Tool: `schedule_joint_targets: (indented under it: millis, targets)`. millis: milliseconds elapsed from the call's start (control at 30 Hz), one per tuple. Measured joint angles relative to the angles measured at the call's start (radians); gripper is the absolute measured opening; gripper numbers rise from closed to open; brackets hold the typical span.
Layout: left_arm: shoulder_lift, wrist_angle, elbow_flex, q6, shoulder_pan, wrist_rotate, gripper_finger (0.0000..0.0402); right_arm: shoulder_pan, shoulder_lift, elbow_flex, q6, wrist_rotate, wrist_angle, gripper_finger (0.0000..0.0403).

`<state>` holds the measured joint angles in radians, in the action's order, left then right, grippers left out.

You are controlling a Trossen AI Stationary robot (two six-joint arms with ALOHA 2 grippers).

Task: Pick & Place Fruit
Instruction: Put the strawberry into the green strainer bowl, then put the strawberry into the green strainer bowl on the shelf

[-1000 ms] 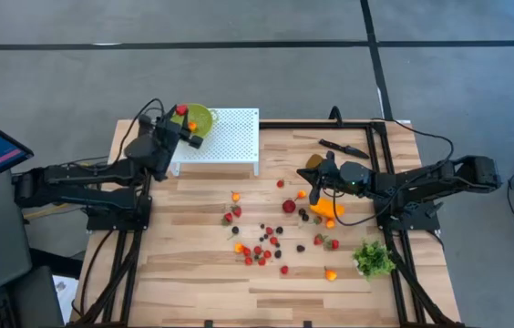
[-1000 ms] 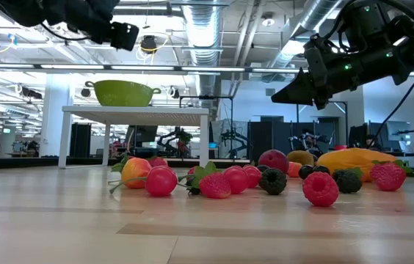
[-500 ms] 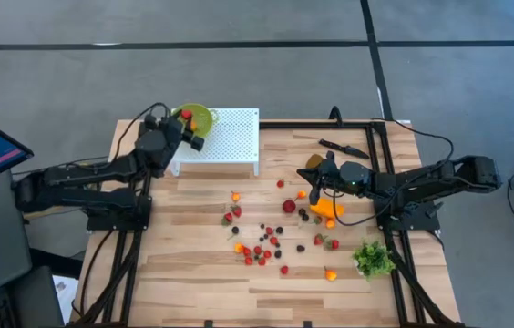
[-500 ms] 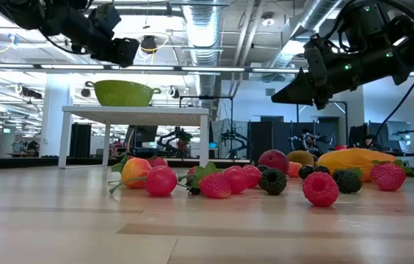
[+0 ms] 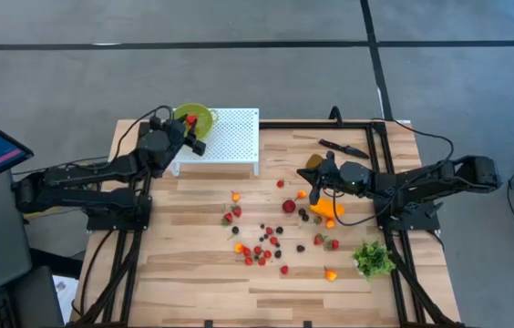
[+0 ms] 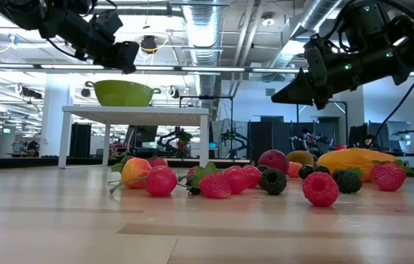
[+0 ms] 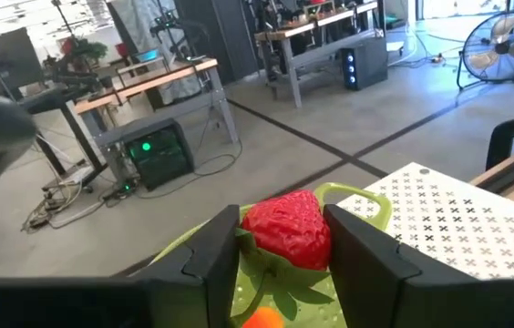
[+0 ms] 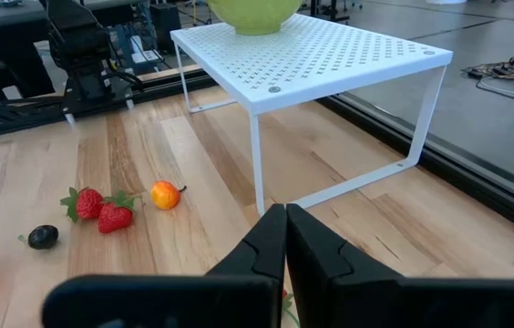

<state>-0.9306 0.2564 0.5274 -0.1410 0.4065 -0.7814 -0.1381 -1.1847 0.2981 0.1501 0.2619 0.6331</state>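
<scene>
Far left: left gripper [image 5: 187, 125] is raised over the lime-green, smooth-walled colander bowl [image 5: 196, 116], jaws clamped on a red, pebbly-skinned strawberry with green leaves [image 7: 286, 229]. In the left wrist view the berry sits squarely between the two dark fingers, directly above the bowl's rim. Likely held there for release into the bowl; an orange piece [image 7: 262, 317] already lies inside.

The bowl stands at one corner of a white perforated metal shelf on thin legs [image 5: 225, 138], which lifts it clear of the pale wooden plank tabletop [image 5: 193, 255].

Centre: the scattered fruit [image 5: 262, 246] lies loose on the wood, with small red berries, dark bumpy blackberry-like pieces and little orange rounds well apart from the shelf. These are presumably still to be collected.

Right of centre: right gripper [image 5: 313, 194] hangs above the elongated smooth orange fruit [image 5: 326, 210], jaws closed, holding nothing. Beside it, a brownish oval fruit [image 5: 313, 161], partly hidden. A black knife [image 5: 341, 146] lies near the table's back edge.

Far right: a green leafy bunch [image 5: 374, 259], crinkled, near the table's right edge.
</scene>
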Motion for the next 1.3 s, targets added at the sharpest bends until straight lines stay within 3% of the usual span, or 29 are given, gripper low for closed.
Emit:
schedule_joint_targets:
  millis: [500,800,1000,1167,1300]
  targets:
    - [0.000,-0.048,0.000,-0.008,0.000,-0.004,0.0145,0.000,0.000,0.000,0.000,0.000,0.000,0.0006]
    - [0.000,-0.048,0.000,-0.010,0.000,-0.004,0.0225,0.000,0.000,0.000,0.000,0.000,0.000,0.0006]
    - [0.000,-0.046,0.000,-0.011,-0.007,-0.003,0.0254,0.000,0.000,0.000,0.000,0.000,0.000,0.0006]
    - [0.016,-0.027,0.000,-0.006,-0.085,0.011,0.0256,0.000,0.000,0.000,0.000,0.000,0.000,0.0006]
    - [0.030,-0.023,0.000,0.058,-0.191,0.108,0.0250,0.000,0.000,0.000,0.000,0.000,0.000,0.0006]
